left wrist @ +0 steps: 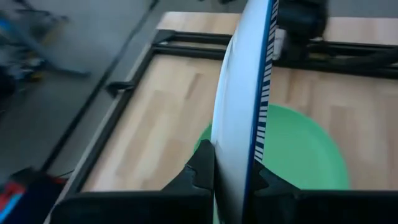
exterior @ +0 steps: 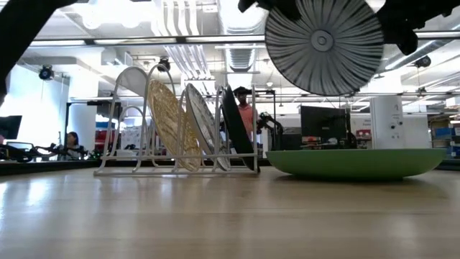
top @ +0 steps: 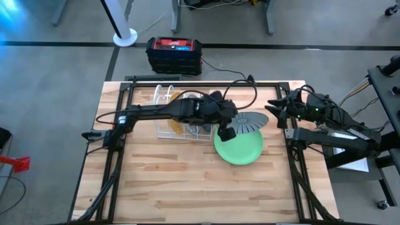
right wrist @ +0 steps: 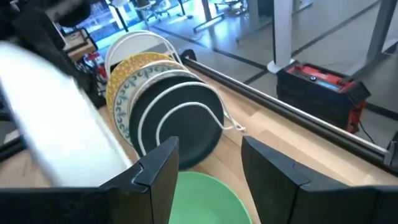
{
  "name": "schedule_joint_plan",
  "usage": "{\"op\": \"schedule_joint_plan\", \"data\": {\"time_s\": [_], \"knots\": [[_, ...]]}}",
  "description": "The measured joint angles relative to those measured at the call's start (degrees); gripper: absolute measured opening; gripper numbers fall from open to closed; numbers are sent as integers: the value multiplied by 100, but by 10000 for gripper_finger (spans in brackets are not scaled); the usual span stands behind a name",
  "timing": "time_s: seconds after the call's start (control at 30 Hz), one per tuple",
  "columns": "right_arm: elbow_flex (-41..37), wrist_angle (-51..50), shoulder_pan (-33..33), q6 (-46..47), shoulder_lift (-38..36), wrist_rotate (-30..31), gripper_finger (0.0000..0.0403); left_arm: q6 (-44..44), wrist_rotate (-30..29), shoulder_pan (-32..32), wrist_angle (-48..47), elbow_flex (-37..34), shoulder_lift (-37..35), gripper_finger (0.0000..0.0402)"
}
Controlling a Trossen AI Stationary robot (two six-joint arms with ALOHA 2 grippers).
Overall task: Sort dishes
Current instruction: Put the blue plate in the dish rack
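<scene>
We see the left gripper (left wrist: pixel 229 177) clamped on the striped plate's (top: pixel 249 121) rim, above the green plate (top: pixel 240 149). Right gripper (right wrist: pixel 205 165) waits open nearby.

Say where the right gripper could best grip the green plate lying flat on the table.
Grip the green plate by its raised rim on the side nearest the open right gripper. It lies flat and shallow, so only the edge offers purchase.

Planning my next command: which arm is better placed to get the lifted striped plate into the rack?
Left, probably. The left gripper is already shut on the striped plate, holding it above the green plate, right beside the white wire rack. The right gripper sits open at the table's right edge, holding nothing.
</scene>
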Motion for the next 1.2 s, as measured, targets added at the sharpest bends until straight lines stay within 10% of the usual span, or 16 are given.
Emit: {"op": "schedule_joint_plan", "data": {"time_s": [0.57, 1.2], "knots": [[-168, 81, 0, 145, 2, 7, 162, -775, -3526, -763, -1090, 0, -713, 2], [-481, 382, 2, 254, 45, -4, 154, -3987, -4610, -915, -3669, -22, -1287, 2]]}}
